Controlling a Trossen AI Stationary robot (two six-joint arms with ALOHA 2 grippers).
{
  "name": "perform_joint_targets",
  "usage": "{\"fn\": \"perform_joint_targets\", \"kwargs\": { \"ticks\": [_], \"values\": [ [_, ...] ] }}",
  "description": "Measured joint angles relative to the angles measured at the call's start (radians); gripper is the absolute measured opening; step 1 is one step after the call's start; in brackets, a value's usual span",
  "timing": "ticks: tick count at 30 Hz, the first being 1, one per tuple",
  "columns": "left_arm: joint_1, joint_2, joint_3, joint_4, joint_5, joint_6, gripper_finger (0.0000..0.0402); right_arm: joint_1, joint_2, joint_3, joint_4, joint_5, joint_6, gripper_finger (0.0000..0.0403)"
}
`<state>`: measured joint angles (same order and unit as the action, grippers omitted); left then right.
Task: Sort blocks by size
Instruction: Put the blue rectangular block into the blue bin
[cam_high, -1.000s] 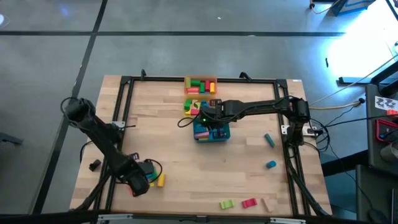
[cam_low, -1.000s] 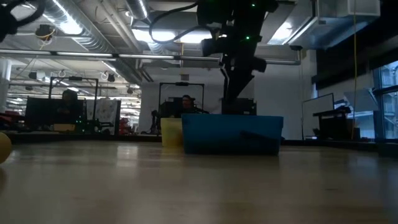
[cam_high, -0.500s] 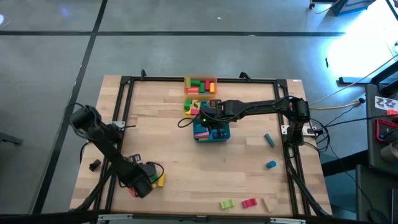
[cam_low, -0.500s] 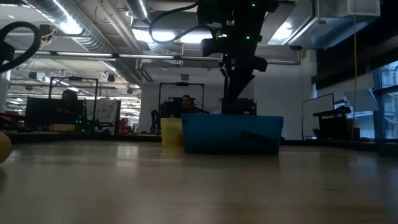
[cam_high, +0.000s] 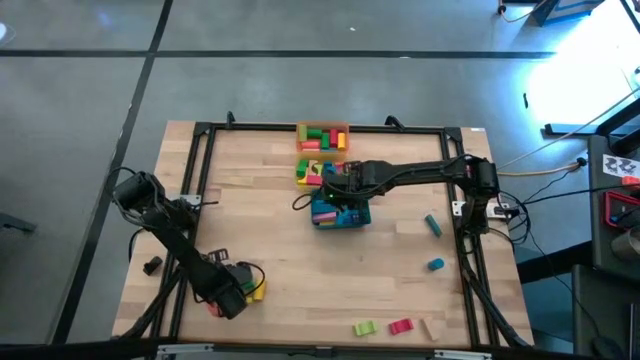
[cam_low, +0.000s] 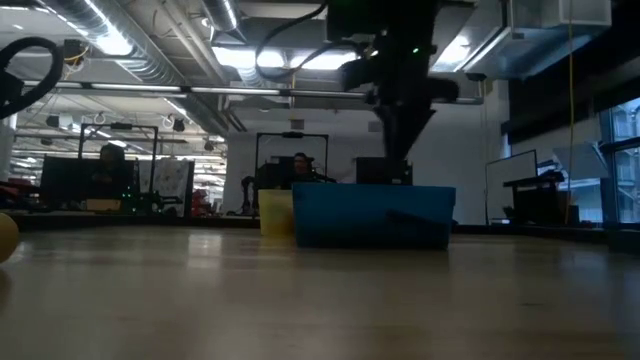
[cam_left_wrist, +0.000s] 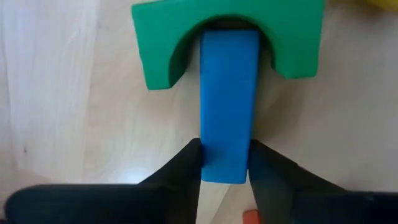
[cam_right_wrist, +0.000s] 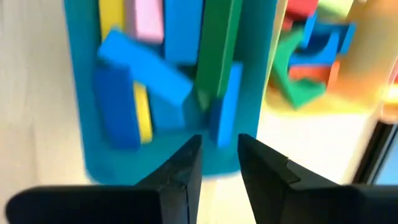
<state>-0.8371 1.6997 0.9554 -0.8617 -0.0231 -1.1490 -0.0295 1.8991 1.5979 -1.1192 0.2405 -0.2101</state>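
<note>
The left gripper (cam_left_wrist: 225, 163) pinches one end of a blue bar (cam_left_wrist: 227, 102) whose far end lies under a green arch (cam_left_wrist: 229, 40) — light, rigid, smooth, best held on its long flat sides. Well away from the arch, the right gripper (cam_right_wrist: 217, 158), fingers slightly apart and empty, hangs over the teal tray (cam_right_wrist: 78, 93) of blocks.

Wooden table (cam_high: 270, 250), teal tray (cam_high: 338, 217), scattered blocks (cam_high: 400, 326)
</note>
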Motion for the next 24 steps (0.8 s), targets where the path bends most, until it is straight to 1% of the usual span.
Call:
{"fn": "perform_joint_targets", "kwargs": {
  "ticks": [4, 8, 11, 15, 21, 23, 24],
  "values": [
    [0.0, -0.006, -0.015, 0.055, -0.001, 0.027, 0.0084, 0.025, -0.016, 0.031, -0.135, -0.006, 0.036, 0.0105],
    [0.001, -0.014, -0.018, 0.058, 0.003, 0.012, 0.0081, 0.058, -0.09, 0.019, -0.173, -0.007, 0.075, 0.0105],
    [0.002, -0.044, -0.022, 0.058, 0.029, 0.009, 0.0081, 0.079, -0.156, 0.001, -0.179, -0.006, 0.117, 0.0105],
    [0.013, -0.132, -0.021, 0.057, 0.052, 0.009, 0.0081, 0.103, -0.237, -0.021, -0.185, 0.003, 0.193, 0.0105],
    [0.052, -0.301, -0.02, 0.053, 0.044, 0.0, 0.0081, 0.156, -0.313, -0.068, -0.198, 0.002, 0.315, 0.0105],
    [0.076, -0.355, -0.02, 0.057, 0.006, 0.014, 0.0081, 0.183, -0.325, -0.097, -0.201, 0.002, 0.35, 0.0105],
    [0.09, -0.381, -0.02, 0.063, -0.038, 0.035, 0.0081, 0.201, -0.327, -0.112, -0.2, 0.002, 0.364, 0.0105]
  ]
}}
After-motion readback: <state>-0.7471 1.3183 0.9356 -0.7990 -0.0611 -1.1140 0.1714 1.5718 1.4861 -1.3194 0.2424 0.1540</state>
